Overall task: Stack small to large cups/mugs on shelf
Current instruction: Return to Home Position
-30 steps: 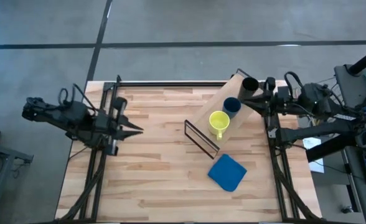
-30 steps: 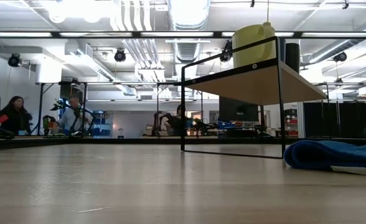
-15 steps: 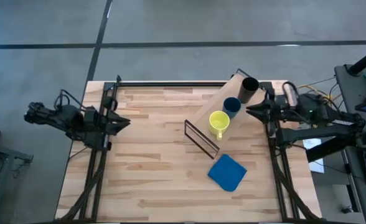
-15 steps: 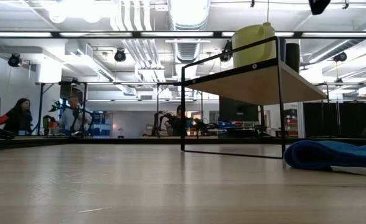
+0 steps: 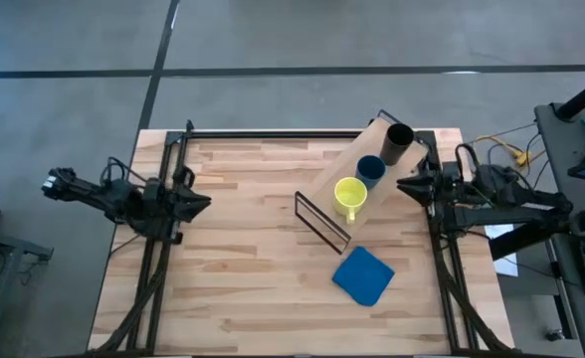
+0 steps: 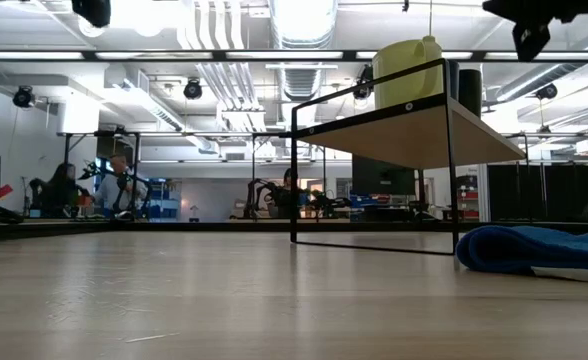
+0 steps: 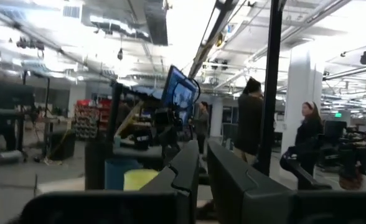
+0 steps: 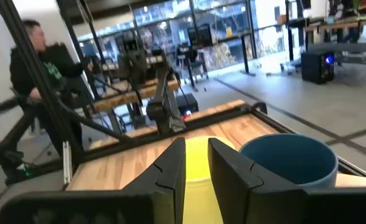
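The shelf (image 5: 357, 184) stands slanting across the table's far right part. On its board stand a yellow mug (image 5: 350, 196), a dark blue cup (image 5: 370, 169) and a black cup (image 5: 399, 139) in a row, each on its base. In the low view the mug (image 6: 406, 72) and the black cup (image 6: 469, 90) show on the board (image 6: 414, 130). My left gripper (image 5: 205, 203) is shut and empty over the table's left edge. My right gripper (image 5: 402, 185) is slightly open and empty just right of the blue cup (image 8: 289, 163), pointing at the mug (image 8: 198, 163).
A flat blue pad (image 5: 362, 275) lies on the table near the shelf's near end and shows in the low view (image 6: 534, 250). Black frame rails run along the table's left and right edges. People stand in the room beyond the table.
My left gripper has drawn back toward the table's left edge. My right gripper has gone from beside the black cup toward the table's near edge. Both arms have come down into the top of the low view. The cups have stayed still.
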`<state>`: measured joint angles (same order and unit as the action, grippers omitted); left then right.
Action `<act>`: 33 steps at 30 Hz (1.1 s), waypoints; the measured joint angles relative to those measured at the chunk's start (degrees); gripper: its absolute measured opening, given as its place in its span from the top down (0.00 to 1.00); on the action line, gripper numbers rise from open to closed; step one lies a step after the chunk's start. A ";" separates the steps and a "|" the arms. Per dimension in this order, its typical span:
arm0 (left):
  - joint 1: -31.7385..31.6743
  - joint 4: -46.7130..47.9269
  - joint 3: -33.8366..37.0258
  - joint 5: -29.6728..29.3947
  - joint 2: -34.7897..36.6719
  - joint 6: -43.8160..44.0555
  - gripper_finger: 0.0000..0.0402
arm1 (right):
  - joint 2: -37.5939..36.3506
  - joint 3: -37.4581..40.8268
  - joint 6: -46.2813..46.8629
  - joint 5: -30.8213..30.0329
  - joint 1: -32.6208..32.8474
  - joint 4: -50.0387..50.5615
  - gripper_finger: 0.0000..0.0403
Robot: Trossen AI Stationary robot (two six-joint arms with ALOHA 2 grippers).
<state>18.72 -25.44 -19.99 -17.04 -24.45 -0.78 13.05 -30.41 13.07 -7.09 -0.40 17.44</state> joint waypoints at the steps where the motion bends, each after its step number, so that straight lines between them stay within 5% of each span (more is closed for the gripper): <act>1: 0.00 -0.03 0.92 0.00 0.13 0.84 0.95 | -0.98 1.22 0.21 -0.02 0.00 -1.01 0.84; 17: 0.00 -19.11 19.50 -2.40 4.08 6.56 0.95 | -12.99 9.93 -0.60 0.00 0.00 -1.98 0.84; 33: 0.00 -1.32 19.57 -9.77 6.41 12.52 0.95 | -13.06 16.18 3.74 -0.50 0.00 -2.75 0.84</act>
<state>18.72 -26.76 -0.43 -26.81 -18.04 11.75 -0.01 -14.23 16.81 -7.60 -0.40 14.69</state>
